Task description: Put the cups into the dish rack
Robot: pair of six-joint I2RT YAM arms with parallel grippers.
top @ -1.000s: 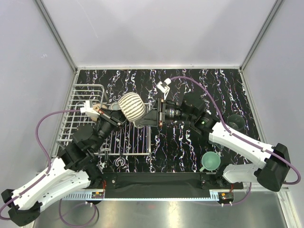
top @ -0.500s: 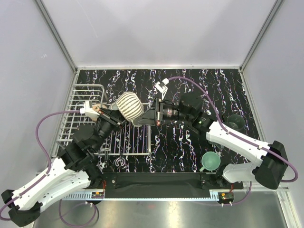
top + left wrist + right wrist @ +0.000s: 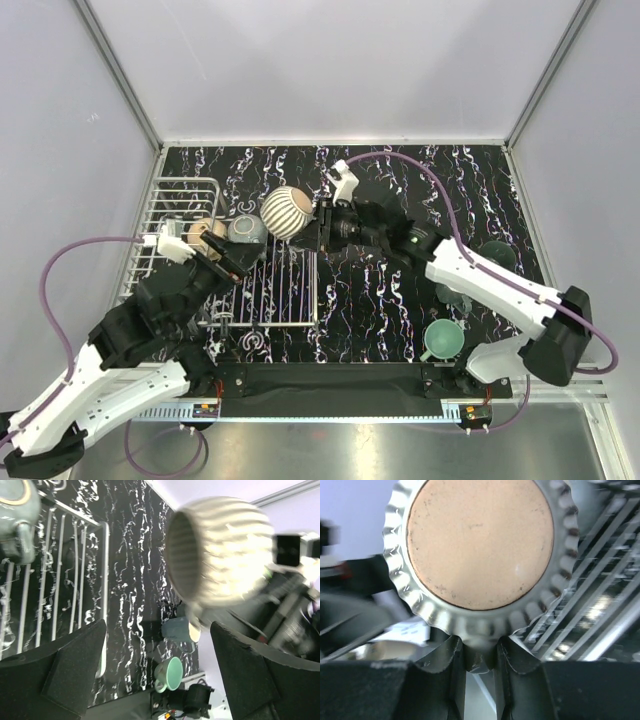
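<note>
Ribbed cup (image 3: 480,545): it is held in the air, on its side; the flat bottom is turned to the right wrist camera and the mouth is turned to the left arm.
Right jaws: they are closed narrow on the handle of the cup, one finger on each side, by the right gripper (image 3: 480,662).
Left jaws: they are spread wide with nothing between them; the left gripper (image 3: 157,672) is apart from the cup, with the mouth of the cup in front of it.
Place of the cup: in the top view the ribbed cup (image 3: 285,212) is seen near the far right corner of the flat grid part of the dish rack (image 3: 180,200). Whether it is exactly over the wires cannot be told.
Already in the rack: a peach-tan cup (image 3: 205,232) and a grey-teal cup (image 3: 247,231), close to each other.
Not yet loaded: a mint green cup (image 3: 443,340) is left on the table (image 3: 380,300), well apart from the rack.
Step in hand, as judged: the ribbed cup is to be set on the grid.
How to do it well: the cup should be brought over a free part of the grid, beside the grey-teal cup and not touching it. It should be turned mouth down, lowered slowly until the rim is carried by the wires, and only then released. The left arm should be kept out of the way.
</note>
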